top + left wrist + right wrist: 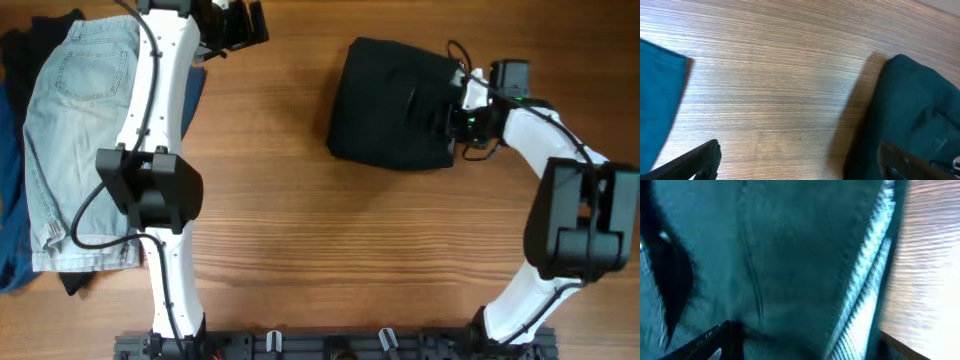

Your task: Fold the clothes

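Blk garment [392, 105] w/ ribbed hem, lt-blue denim shorts [80, 130], navy clothes [10, 130], brown wood-grain table [300, 240]

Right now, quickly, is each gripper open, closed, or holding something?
Left gripper: open, empty, above the brown wooden table.
Right gripper: open, over the folded black cloth garment.

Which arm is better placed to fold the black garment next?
Right. The right gripper sits at the edge of the black garment, and cloth fills its wrist view. The left gripper hangs over bare table, apart from the garment.
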You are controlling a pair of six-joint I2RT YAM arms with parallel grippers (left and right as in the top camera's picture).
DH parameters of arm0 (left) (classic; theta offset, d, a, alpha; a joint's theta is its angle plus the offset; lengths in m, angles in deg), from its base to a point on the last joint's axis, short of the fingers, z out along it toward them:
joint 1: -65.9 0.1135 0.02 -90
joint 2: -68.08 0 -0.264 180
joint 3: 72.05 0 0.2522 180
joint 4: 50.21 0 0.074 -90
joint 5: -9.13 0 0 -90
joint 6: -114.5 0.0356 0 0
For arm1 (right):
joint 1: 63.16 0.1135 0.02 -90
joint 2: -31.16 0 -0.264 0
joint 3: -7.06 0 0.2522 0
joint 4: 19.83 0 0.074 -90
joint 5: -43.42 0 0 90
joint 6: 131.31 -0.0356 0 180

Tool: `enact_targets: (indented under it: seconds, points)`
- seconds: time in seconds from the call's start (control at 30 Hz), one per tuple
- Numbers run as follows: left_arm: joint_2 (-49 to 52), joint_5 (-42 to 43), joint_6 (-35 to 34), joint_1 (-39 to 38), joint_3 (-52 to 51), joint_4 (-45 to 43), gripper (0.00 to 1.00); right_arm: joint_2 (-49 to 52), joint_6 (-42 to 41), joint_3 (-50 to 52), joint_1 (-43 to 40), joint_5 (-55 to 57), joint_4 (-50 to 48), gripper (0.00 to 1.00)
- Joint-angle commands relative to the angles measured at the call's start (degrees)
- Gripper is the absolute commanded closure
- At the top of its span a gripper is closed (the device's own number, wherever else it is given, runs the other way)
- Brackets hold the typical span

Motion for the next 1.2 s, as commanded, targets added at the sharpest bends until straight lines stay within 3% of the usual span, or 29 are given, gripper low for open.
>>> enact_targets:
  seconds: [0.0,0.17,0.23,0.53,0.73,0.9,1.17]
  points:
    - [-0.48,-2.01,-0.68,-0.15,0.15,0.13,0.0,4.33,-6.14,0.68,1.44,5.2,-2.21,0.29]
    - [-0.48,-1.99,-0.7,-0.15,0.15,0.35,0.0,6.99,-10.82,0.68,1.6,5.11,-5.01,0.66]
    - [-0.48,-1.99,-0.7,-0.15,0.15,0.83,0.0,6.99,-13.07,0.61,1.62,2.97,-6.29,0.96]
    - [-0.42,-1.97,-0.72,-0.22,0.15,2.05,0.0,2.34,-25.66,-0.74,-5.92,-0.28,-13.33,0.96]
    - [-0.42,-1.97,-0.74,-0.22,0.15,2.05,0.0,2.25,-34.12,-0.74,-17.44,-0.15,-18.32,0.96]
    - [-0.24,-1.97,-0.76,-0.26,0.15,2.05,0.0,2.23,-46.9,-0.74,-28.65,5.05,-18.38,0.96]
    - [0.79,-1.97,-0.96,-0.28,0.15,2.05,0.0,2.25,-51.58,-0.74,-34.14,11.04,-24.7,0.96]
